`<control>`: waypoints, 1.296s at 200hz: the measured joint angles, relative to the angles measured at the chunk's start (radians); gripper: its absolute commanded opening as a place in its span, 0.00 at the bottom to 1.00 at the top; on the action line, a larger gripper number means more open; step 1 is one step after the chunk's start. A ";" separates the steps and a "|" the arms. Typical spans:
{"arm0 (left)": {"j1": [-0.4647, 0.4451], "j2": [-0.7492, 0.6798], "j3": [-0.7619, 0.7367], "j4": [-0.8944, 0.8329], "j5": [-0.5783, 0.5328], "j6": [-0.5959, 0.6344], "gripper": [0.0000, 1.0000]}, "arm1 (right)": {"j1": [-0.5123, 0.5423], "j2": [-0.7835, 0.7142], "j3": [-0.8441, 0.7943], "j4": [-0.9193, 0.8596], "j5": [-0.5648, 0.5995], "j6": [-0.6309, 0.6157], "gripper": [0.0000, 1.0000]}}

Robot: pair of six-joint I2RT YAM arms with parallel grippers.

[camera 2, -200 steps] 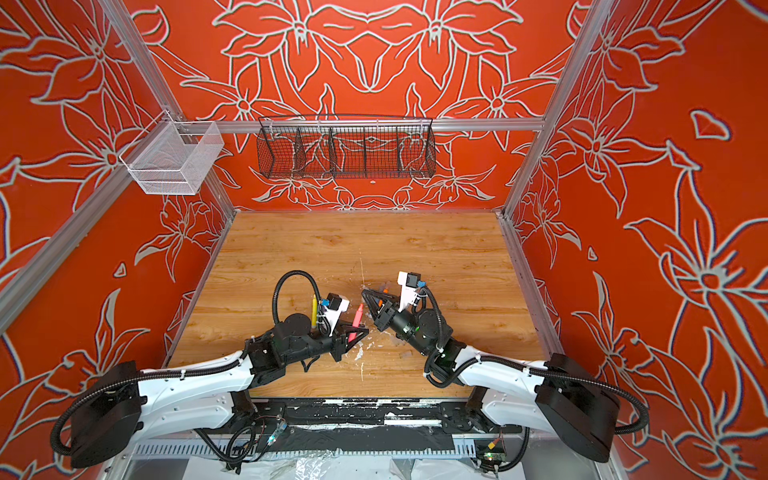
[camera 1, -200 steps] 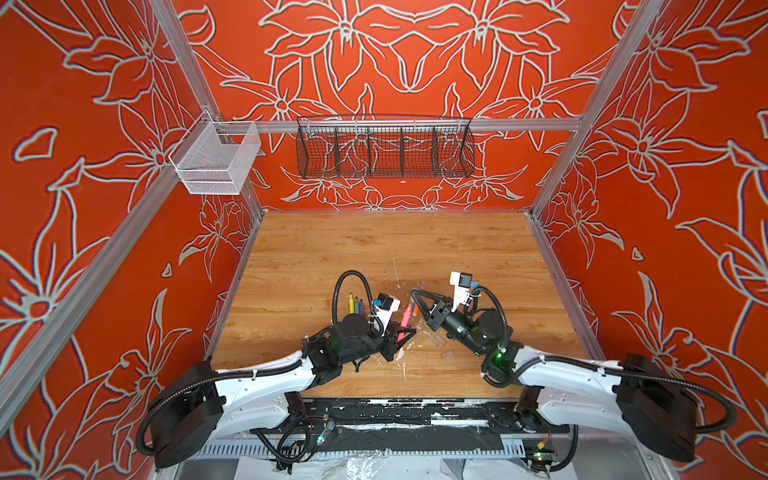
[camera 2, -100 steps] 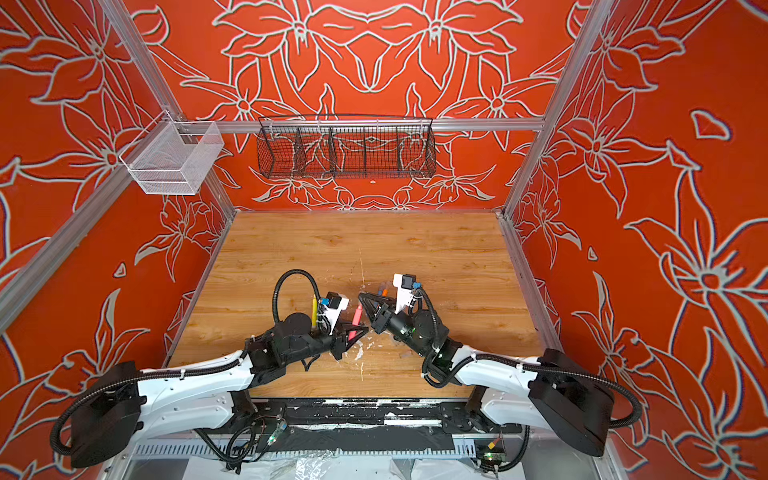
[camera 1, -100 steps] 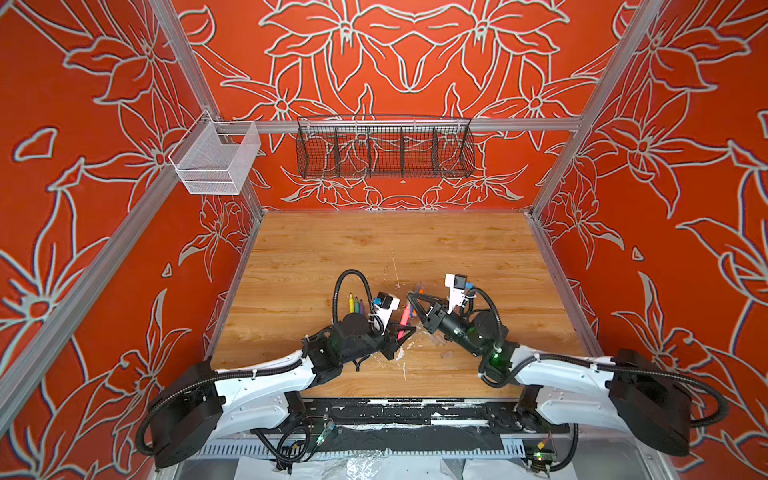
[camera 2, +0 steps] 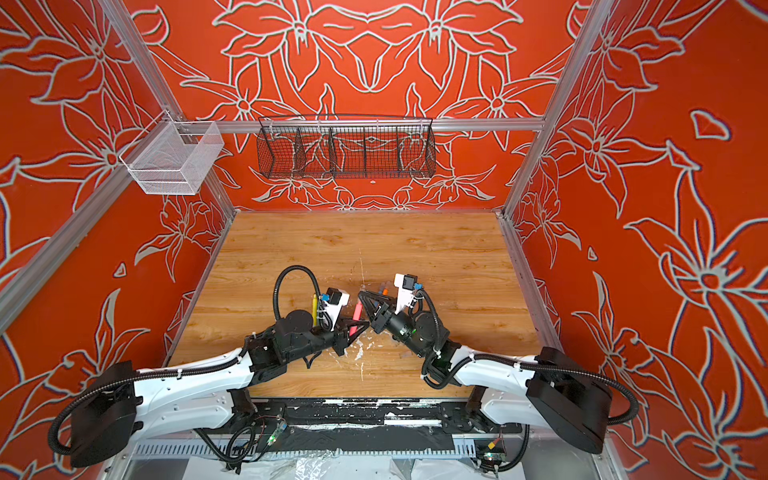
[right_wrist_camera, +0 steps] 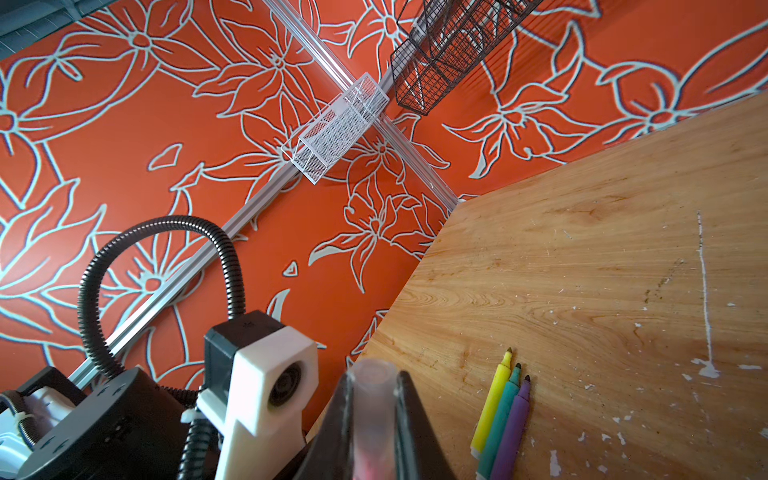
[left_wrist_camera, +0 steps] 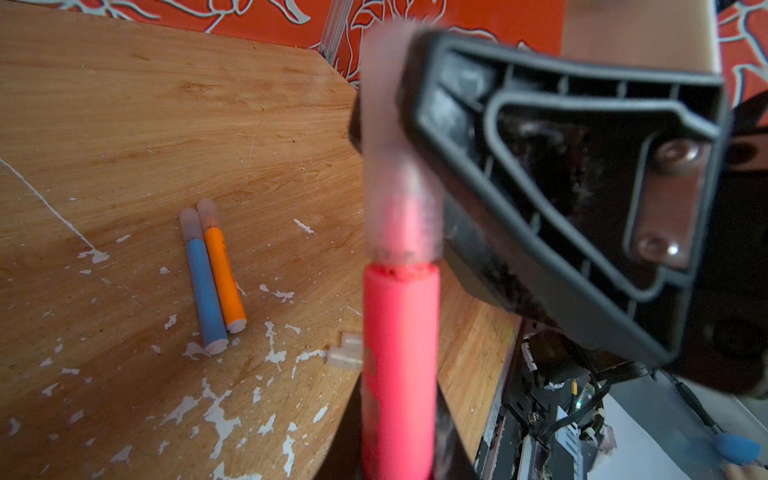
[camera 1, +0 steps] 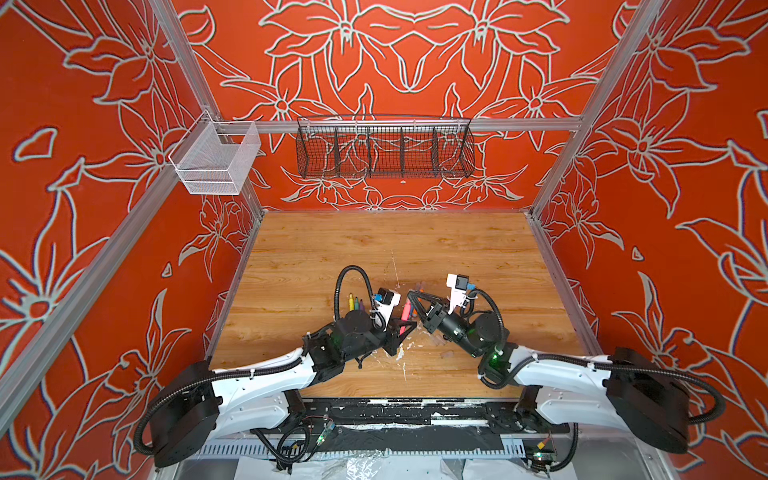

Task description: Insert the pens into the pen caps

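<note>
Between the right jaws a clear cap point(right_wrist_camera: 372, 415) sits clenched, pushed onto the pink pen point(left_wrist_camera: 399, 353) that the left jaws grasp above the bench point(camera 1: 374, 249) — the right arm has closed in, so this pen looks capped.

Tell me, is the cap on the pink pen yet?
On: the clear cap sleeves the tip of the pink pen, rim meeting the barrel.

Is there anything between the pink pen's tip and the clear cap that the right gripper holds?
Nothing visible does. The clear cap, in the right gripper, already covers the tip of the pink pen, which the left gripper holds.
</note>
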 measured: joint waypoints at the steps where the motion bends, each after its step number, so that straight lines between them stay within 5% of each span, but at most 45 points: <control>1: 0.000 0.000 0.000 0.000 0.000 0.000 0.00 | 0.000 0.000 0.000 0.001 0.001 0.000 0.00; 42: -0.005 -0.008 0.003 -0.012 -0.006 0.001 0.00 | 0.010 0.005 -0.012 0.028 0.016 -0.008 0.00; 118: -0.004 -0.014 0.003 -0.006 -0.047 0.056 0.00 | 0.030 -0.047 -0.051 -0.016 0.007 -0.040 0.33; 177: -0.002 -0.068 -0.002 0.001 -0.076 0.121 0.00 | 0.038 -0.298 -0.065 -0.264 0.020 -0.123 0.51; 259: -0.002 -0.135 -0.034 -0.014 -0.022 0.214 0.00 | 0.038 -0.521 0.039 -0.600 0.089 -0.233 0.56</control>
